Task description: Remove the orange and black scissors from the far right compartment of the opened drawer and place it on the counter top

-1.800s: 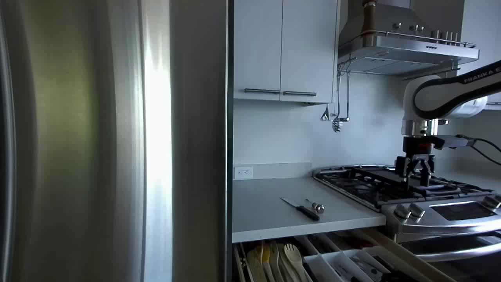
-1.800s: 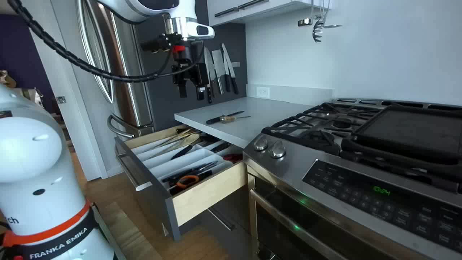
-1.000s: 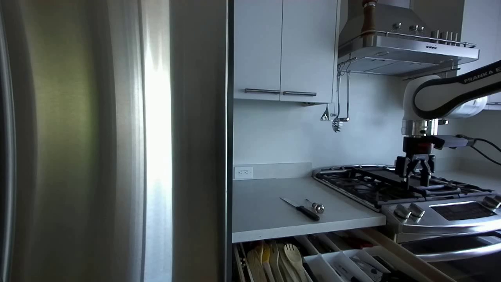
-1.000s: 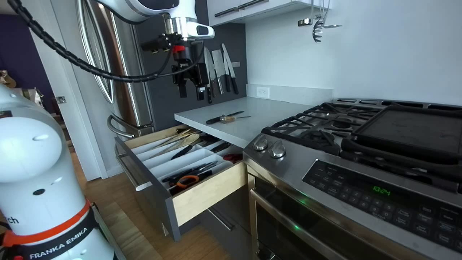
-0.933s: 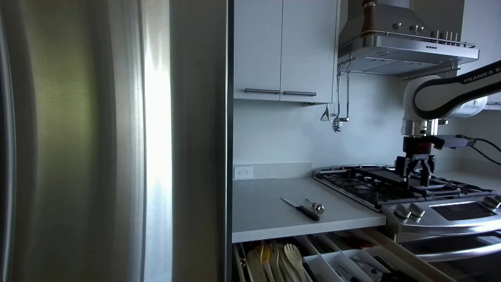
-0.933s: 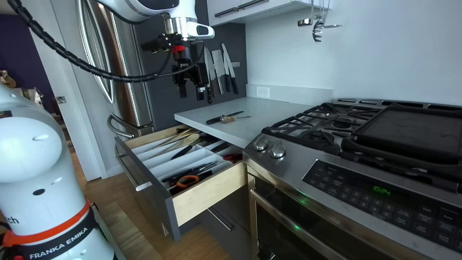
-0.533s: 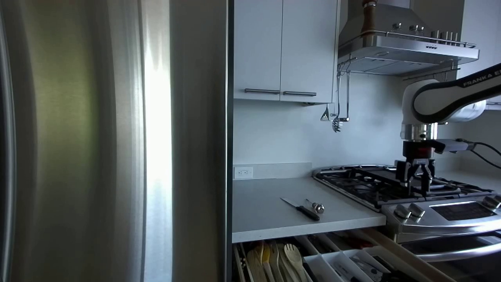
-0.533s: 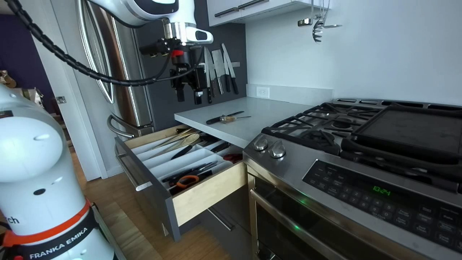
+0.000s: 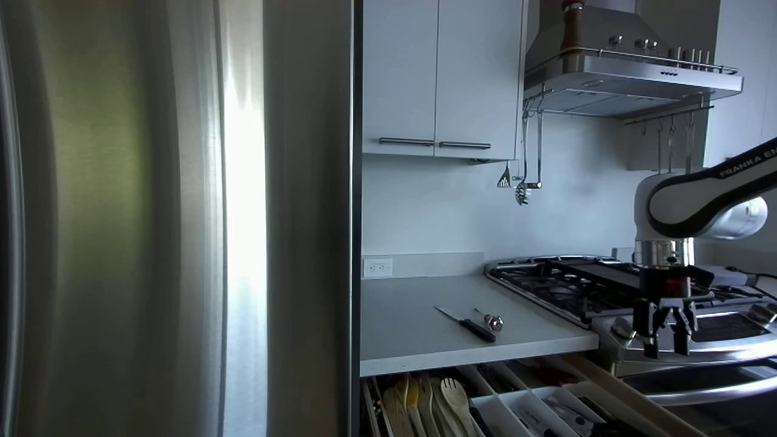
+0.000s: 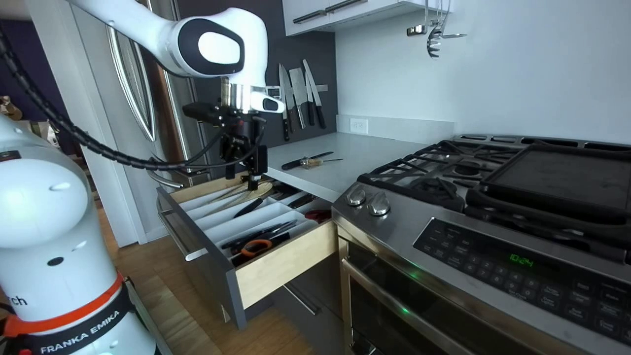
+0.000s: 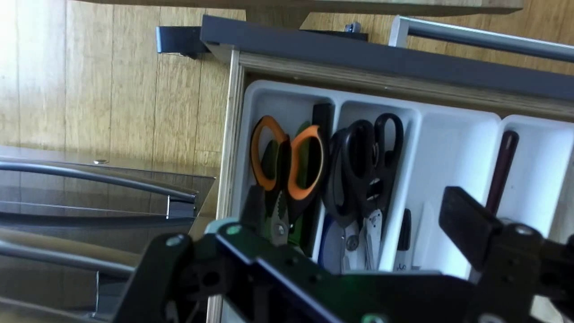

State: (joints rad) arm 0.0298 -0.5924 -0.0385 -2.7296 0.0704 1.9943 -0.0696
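Orange-and-black scissors (image 11: pixel 292 176), long axis running up the wrist view, lie upper left of my gripper (image 11: pixel 359 213), its 2 fingers (image 11: pixel 468 223) spread apart.

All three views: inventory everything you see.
Drawer: 1, grey front, under counter top
Orange-handled scissors: 1, orange and black, drawer's end compartment
Black-handled scissors: at least 2, black, next compartment
Wooden utensils: several, pale, drawer's opposite side
Counter top: 1, grey, over drawer
Knife: 1, black-handled, on counter top
Pointed tool: 1, tan, beside knife
Wall knives: several, silver, on dark panel
Gas range: 1, steel, beside drawer
Griddle: 1, black, on range
Range hood: 1, steel, above range
Hanging utensils: several, metallic, by hood
Refrigerator: 1, steel, beside counter top
Cabinet doors: 2, white, above counter top
Robot arm: 1, white, over drawer
Claw: 1, black, open above drawer
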